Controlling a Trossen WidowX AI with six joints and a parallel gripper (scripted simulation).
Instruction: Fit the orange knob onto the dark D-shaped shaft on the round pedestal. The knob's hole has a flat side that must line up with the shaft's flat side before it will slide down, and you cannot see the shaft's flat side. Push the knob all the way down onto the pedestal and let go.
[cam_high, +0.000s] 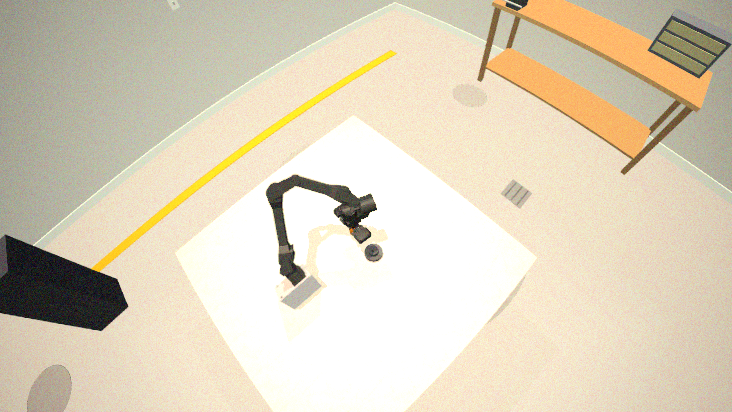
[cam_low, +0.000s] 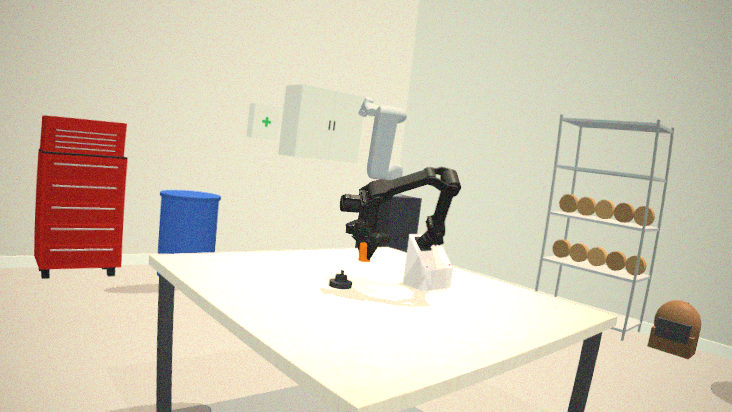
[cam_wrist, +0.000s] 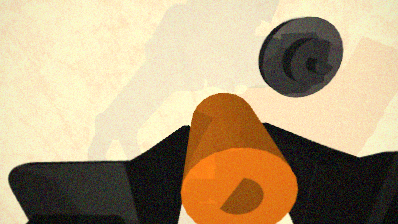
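Orange, the knob (cam_high: 351, 231) (cam_low: 363, 252) (cam_wrist: 239, 182) is grasped by the black hand (cam_high: 356, 229) (cam_low: 366, 250) (cam_wrist: 224, 131), raised above the pale surface (cam_high: 435, 286) (cam_low: 358, 337) (cam_wrist: 55, 65) near the exterior frame's centre. The dark round pedestal (cam_high: 373, 252) (cam_low: 340, 281) (cam_wrist: 301, 57) stands apart from it, at the wrist frame's upper right, its shaft (cam_low: 342, 273) (cam_wrist: 317, 65) bare.

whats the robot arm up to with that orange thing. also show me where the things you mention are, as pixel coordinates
The black arm's gripper (cam_high: 356, 230) (cam_low: 364, 250) (cam_wrist: 224, 131) is shut on the orange knob (cam_high: 351, 231) (cam_low: 363, 252) (cam_wrist: 225, 125) and holds it in the air above the table (cam_high: 435, 286) (cam_low: 358, 337). The round pedestal (cam_high: 373, 252) (cam_low: 340, 283) (cam_wrist: 272, 62) with its dark shaft stands off to one side of the knob. The knob is not on the shaft yet, so lining up and pushing down remain.
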